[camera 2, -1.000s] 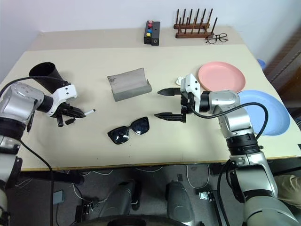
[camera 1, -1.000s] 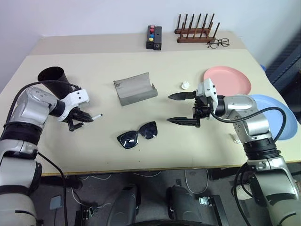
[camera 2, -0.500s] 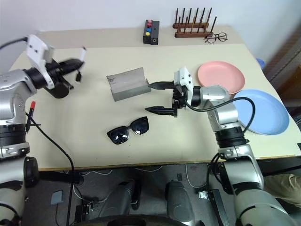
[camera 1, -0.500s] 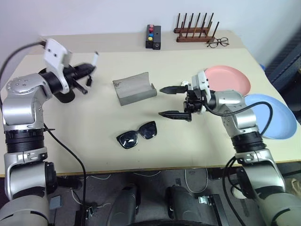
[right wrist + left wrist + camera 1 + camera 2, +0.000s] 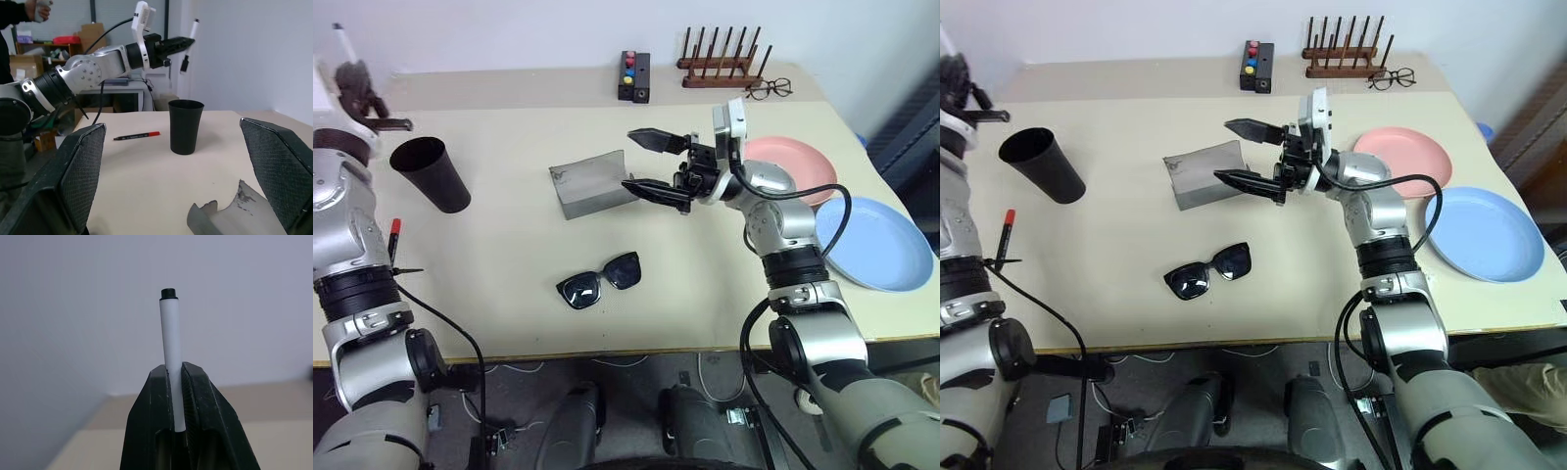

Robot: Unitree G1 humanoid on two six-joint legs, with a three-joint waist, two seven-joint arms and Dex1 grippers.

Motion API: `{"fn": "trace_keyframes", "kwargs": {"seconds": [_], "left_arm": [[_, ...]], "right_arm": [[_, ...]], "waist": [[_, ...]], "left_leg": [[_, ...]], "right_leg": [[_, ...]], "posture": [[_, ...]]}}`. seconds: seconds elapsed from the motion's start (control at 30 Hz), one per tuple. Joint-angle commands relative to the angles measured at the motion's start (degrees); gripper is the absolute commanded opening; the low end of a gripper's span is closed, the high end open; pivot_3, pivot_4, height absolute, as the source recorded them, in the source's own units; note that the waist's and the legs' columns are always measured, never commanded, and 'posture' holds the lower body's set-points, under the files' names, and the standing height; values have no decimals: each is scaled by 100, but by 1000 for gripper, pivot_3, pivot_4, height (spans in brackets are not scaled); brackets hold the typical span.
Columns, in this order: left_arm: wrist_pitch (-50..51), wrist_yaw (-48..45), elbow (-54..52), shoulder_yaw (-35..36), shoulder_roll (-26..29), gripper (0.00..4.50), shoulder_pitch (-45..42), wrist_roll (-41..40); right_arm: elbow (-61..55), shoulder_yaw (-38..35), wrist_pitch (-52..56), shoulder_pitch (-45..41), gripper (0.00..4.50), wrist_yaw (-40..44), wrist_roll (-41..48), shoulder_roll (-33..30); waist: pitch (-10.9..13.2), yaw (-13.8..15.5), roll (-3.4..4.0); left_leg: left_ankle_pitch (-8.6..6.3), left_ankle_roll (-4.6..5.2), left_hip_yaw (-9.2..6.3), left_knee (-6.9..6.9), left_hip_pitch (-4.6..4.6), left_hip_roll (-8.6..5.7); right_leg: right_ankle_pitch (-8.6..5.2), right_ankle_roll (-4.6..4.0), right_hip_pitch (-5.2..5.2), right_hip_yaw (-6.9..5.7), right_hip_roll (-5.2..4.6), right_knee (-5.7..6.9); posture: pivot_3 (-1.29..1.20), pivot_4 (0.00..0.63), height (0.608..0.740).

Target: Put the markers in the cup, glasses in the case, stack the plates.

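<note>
My left gripper [image 5: 182,43] is raised high beyond the far left of the table, shut on the white marker [image 5: 171,342], whose black-capped end sticks up past the fingertips. The black cup [image 5: 431,173] stands upright on the table below and to the right of it. The red-capped marker [image 5: 393,245] lies near the left edge. My right gripper [image 5: 648,164] hovers open over the right end of the grey case [image 5: 592,184], which lies open. The black sunglasses [image 5: 599,280] lie nearer the front. The pink plate [image 5: 798,162] and the blue plate [image 5: 876,245] lie side by side at the right.
A black box with coloured buttons [image 5: 633,76], a wooden peg rack [image 5: 720,61] and wire-framed eyeglasses [image 5: 767,90] sit along the far edge. In the right wrist view a person's hand [image 5: 38,7] and shelves with boxes show beyond the table's left side.
My left gripper has swung up and to the left with the white marker, now pointing upward. My right gripper has risen and moved left, from beside the sunglasses to over the case.
</note>
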Motion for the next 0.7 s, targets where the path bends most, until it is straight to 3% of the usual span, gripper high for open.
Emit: {"fn": "trace_keyframes", "kwargs": {"seconds": [0.03, 0.7], "left_arm": [[-528, 178, 76, 143, 155, 42, -136, -49], [-1226, 507, 1150, -314, -323, 42, 136, -8]], "right_arm": [[-5, -139, -127, -271, 4500, 4, 72, 67], [301, -255, -278, -278, 4500, -132, 58, 101]], "waist": [[0, 4, 0], [-3, -6, -5]], "left_leg": [[0, 0, 0, 0, 0, 0], [1, -2, 1, -3, -1, 0]], "right_leg": [[0, 0, 0, 0, 0, 0], [0, 0, -3, 0, 0, 2]], "posture": [[0, 150, 740], [0, 150, 740]]}}
